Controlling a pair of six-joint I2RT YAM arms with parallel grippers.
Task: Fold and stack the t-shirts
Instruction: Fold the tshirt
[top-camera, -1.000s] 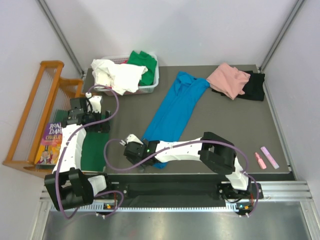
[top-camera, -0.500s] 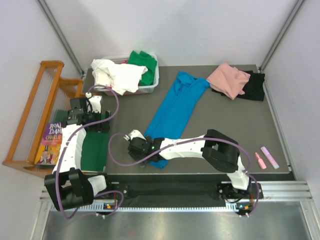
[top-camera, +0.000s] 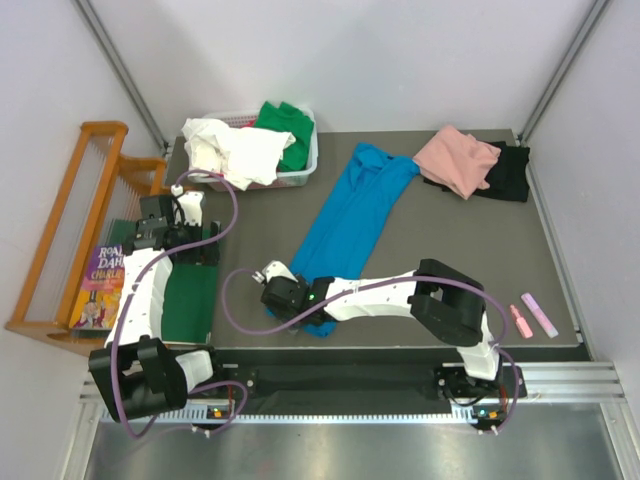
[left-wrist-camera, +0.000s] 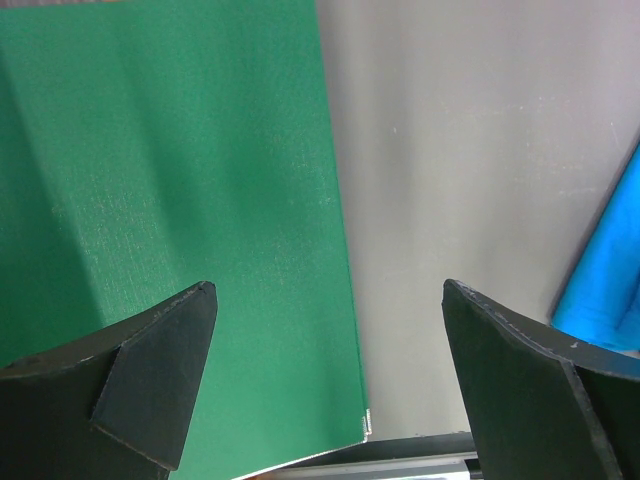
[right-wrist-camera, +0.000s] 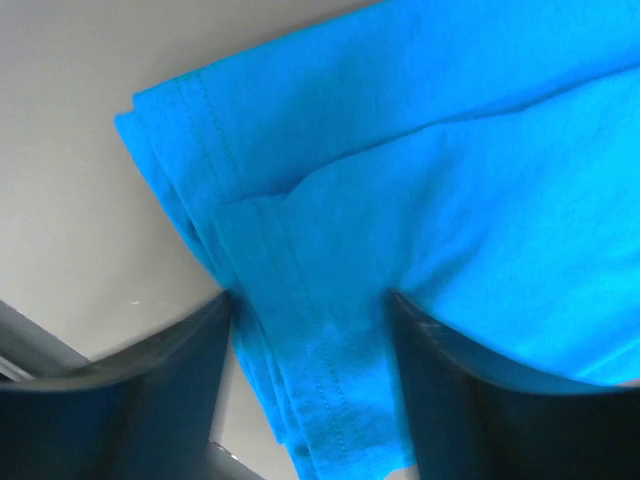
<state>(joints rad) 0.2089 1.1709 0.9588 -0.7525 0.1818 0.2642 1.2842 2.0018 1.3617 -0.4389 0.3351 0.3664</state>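
Observation:
The bright blue t-shirt (top-camera: 350, 215) lies stretched out in a long strip across the grey table. Its near hem corner (right-wrist-camera: 300, 380) sits between the fingers of my right gripper (top-camera: 300, 312) (right-wrist-camera: 310, 335), which straddle the layered hem with the jaws still apart. A pink t-shirt (top-camera: 455, 160) lies bunched on a black one (top-camera: 510, 172) at the back right. White (top-camera: 230, 150) and green (top-camera: 285, 125) t-shirts fill a basket at the back left. My left gripper (top-camera: 185, 245) (left-wrist-camera: 328, 292) hangs wide open and empty over the edge of the dark green board (left-wrist-camera: 150, 150).
The white basket (top-camera: 305, 172) stands at the back left. The green board (top-camera: 190, 300) lies at the table's left front. A wooden rack (top-camera: 70, 230) and a book (top-camera: 100, 285) stand beyond the left edge. Two pink markers (top-camera: 530, 318) lie at the right front.
My right gripper has slid a little right onto the blue t-shirt's near corner, and its jaws have narrowed around the hem. The left arm has stayed still.

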